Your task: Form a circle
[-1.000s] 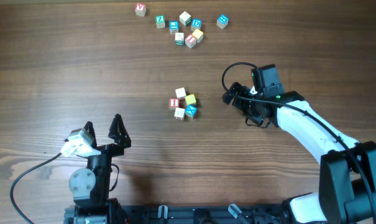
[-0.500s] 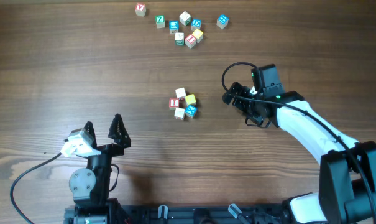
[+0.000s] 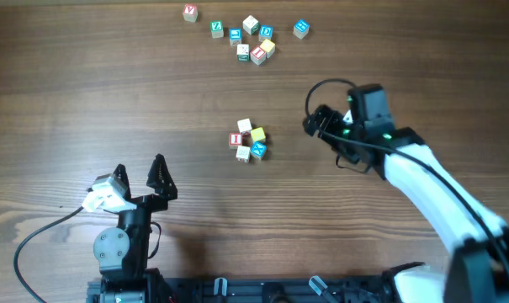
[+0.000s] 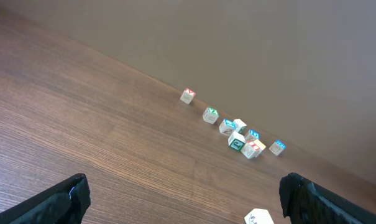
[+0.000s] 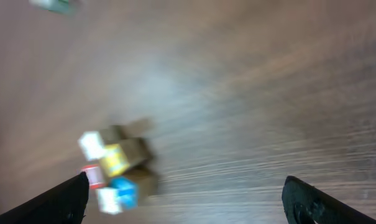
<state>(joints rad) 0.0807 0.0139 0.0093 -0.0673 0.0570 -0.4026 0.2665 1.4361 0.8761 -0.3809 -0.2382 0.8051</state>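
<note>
This reads as a robotics lab bench: two arms, the left [image 3: 119, 244] and the right [image 3: 431, 189], stand on a black rail [image 3: 237, 290] at the near edge of a wood-grain worktop [image 3: 86, 84], and a black cable [image 3: 18, 255] trails loose from the left gripper's camera. The left wrist view shows a plain brown wall [image 4: 268, 50] just past the worktop's far edge. On the worktop lie tiny letter cubes — a loose scatter [image 3: 250, 38] and a small ring [image 3: 248, 140].
</note>
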